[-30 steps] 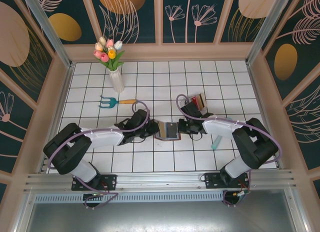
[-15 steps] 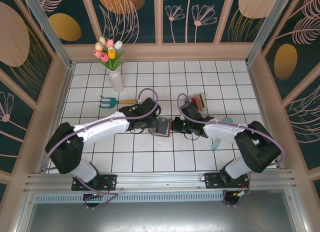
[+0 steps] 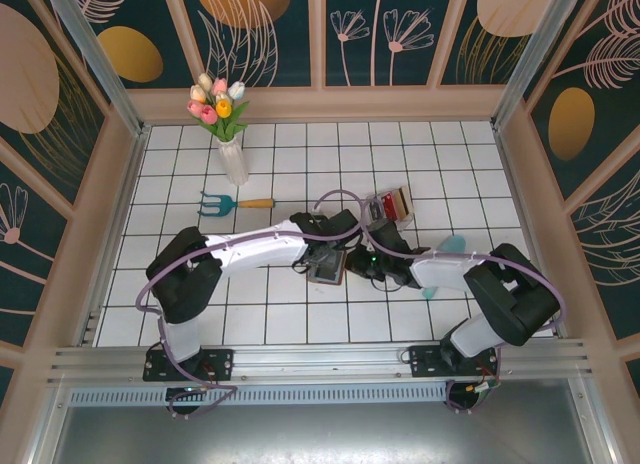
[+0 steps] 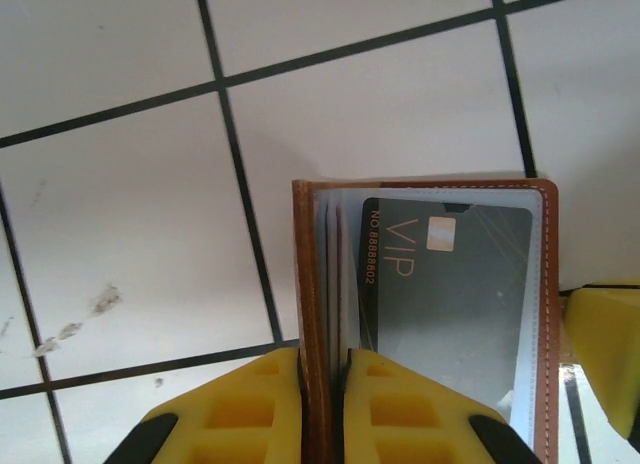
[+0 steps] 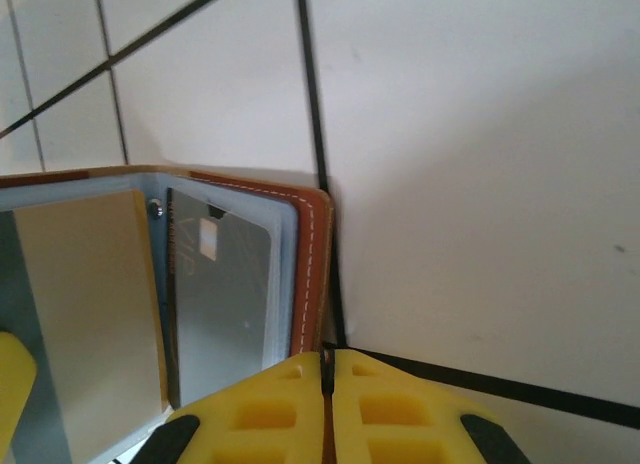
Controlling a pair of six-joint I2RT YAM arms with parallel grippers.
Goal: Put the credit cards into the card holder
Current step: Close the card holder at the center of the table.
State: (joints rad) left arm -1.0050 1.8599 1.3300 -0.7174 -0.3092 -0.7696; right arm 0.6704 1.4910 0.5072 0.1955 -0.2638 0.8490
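1. Your card holder [image 3: 328,268] lies open on the white tiles [image 3: 290,324] near the middle of the table, between the two arms.
2. Your left gripper [image 4: 322,386] is pinching the card holder [image 4: 302,284] by its brown leather cover. The cover runs edge-on straight down into the narrow slot between the yellow fingers [image 4: 240,409], which are pressed against it on both sides.
3. In the left wrist view, a dark card marked VIP [image 4: 450,284] sits inside a clear sleeve just right of that pinched cover, and the card's lower edge reaches down beside the fingers.
4. Your right gripper [image 5: 327,384] is clamped on the opposite stitched cover of the card holder [image 5: 313,274]. Its yellow fingers [image 5: 400,414] are almost touching, with only the leather edge between them.
5. In the right wrist view, a dark card [image 5: 225,294] lies in the sleeve nearest that grip, and a tan card [image 5: 85,304] lies in the next sleeve to the left.
6. Seen from above, both grippers meet at the card holder, the left gripper [image 3: 318,256] on its left side and the right gripper [image 3: 352,268] on its right.
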